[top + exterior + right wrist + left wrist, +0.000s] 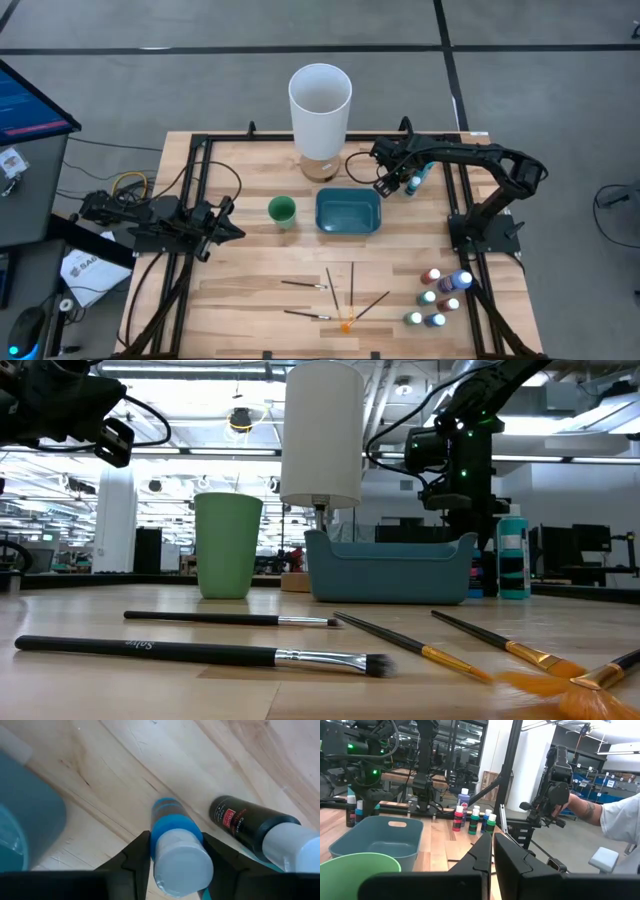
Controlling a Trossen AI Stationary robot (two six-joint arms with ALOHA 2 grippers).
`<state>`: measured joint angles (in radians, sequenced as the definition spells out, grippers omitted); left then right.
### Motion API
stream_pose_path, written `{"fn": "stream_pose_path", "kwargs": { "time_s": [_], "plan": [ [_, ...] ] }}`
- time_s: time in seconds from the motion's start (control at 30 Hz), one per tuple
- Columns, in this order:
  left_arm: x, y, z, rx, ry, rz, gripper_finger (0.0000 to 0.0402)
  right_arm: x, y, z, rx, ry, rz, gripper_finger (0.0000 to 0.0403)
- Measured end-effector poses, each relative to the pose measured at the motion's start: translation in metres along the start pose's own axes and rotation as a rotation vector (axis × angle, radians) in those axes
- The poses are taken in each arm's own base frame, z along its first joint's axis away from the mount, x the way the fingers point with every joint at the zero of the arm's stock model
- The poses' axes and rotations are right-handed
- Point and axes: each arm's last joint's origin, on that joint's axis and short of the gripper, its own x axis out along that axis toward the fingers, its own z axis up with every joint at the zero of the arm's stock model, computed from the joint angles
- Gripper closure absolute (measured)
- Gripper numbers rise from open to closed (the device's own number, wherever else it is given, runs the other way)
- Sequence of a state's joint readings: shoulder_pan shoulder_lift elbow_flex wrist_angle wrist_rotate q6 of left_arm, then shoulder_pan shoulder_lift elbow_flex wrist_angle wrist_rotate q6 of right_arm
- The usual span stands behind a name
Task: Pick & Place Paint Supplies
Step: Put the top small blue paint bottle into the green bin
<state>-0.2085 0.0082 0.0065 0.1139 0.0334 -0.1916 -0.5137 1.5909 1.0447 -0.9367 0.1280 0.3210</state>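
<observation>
- Paint supplies split into groups: cluster of bottles [440,295] at about 4 o'clock on table [240,300], brushes [330,290] fanned at 6 o'clock, orange-tipped brush [347,322] among them, and three more bottles near 1 o'clock, just right of teal bin [348,212].
- Blue bottle [175,845] standing upright between fingers of right gripper [392,182]; fingers spread either side of pale cap, close but not seen pressing, likely lined up for a pinch.
- Black bottle [250,827] just beside, tilted in view, risking a knock.
- Bin probably meant as drop spot, hence near reach.
- Left gripper [222,222] parked at 9 o'clock by green cup [282,209], fingers pressed together, empty.
- White cylinder [320,105] at 12 o'clock, untouched.
</observation>
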Motion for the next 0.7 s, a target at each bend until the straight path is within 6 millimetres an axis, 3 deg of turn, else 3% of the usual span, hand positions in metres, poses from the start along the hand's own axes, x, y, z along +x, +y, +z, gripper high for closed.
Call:
{"fn": "stream_pose_path", "kwargs": {
  "time_s": [0.2, 0.4, 0.7],
  "plan": [
    [0.000, 0.000, 0.000, 0.000, 0.000, 0.000, 0.0394, -0.003, 0.001, 0.002, 0.011, -0.001, 0.000, 0.0244],
    [0.000, 0.000, 0.000, 0.000, 0.000, 0.000, 0.0394, -0.023, 0.003, 0.014, 0.013, -0.053, 0.016, 0.0270],
    [0.000, 0.000, 0.000, 0.000, 0.000, 0.000, 0.0394, -0.077, 0.010, 0.026, -0.031, -0.091, 0.031, 0.0258]
  ]
}}
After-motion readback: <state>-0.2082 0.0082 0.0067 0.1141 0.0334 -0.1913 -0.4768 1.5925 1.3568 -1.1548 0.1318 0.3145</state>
